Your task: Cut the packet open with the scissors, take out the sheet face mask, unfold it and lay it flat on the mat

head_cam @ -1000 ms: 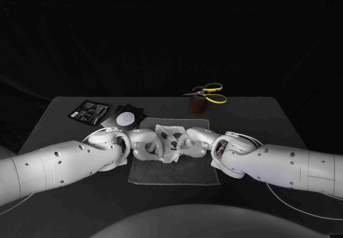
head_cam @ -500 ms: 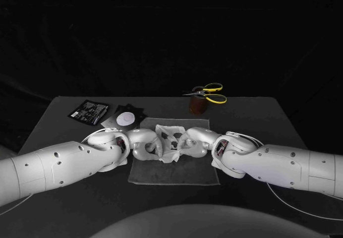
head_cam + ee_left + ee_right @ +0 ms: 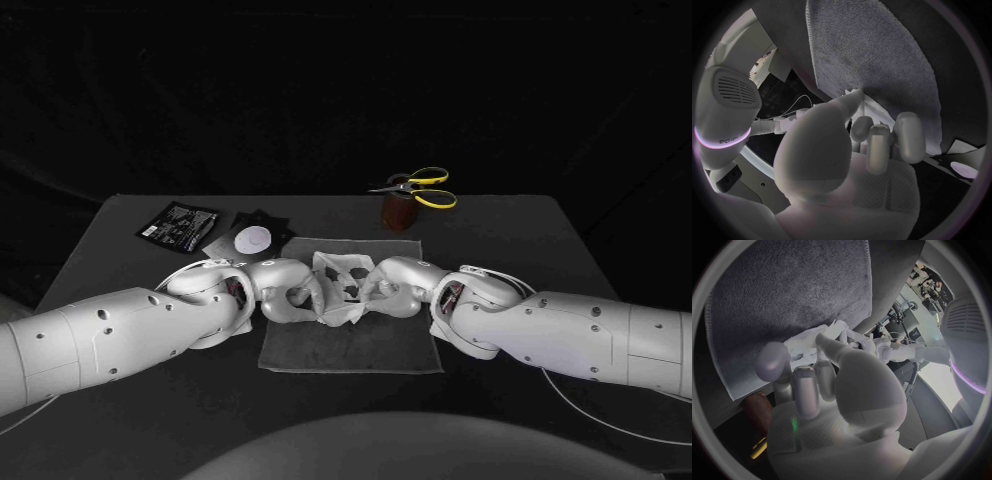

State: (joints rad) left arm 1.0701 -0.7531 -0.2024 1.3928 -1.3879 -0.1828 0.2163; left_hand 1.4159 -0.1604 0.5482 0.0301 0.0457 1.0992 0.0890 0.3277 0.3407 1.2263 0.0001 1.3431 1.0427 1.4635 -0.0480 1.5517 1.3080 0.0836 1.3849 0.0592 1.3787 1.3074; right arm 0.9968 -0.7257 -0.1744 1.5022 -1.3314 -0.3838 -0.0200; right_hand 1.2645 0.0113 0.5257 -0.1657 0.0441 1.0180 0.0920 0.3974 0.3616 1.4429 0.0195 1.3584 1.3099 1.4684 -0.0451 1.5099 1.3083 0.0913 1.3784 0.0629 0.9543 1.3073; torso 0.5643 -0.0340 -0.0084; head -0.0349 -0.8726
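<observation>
The left robot hand [image 3: 284, 290] and right robot hand [image 3: 397, 288] each pinch an edge of the part-unfolded sheet face mask [image 3: 340, 285] just above the mat [image 3: 353, 345], one at its 9 o'clock, the other at 3. An uneven pull could tear it or leave folds stuck together. The fingers hide the exact pinch points, and its lower flap is unclear.

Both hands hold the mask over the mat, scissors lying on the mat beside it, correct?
No. The left hand and right hand hold the mask over the mat, but the scissors lie across the top of the brown holder beyond the mat, as the head view shows.
</observation>
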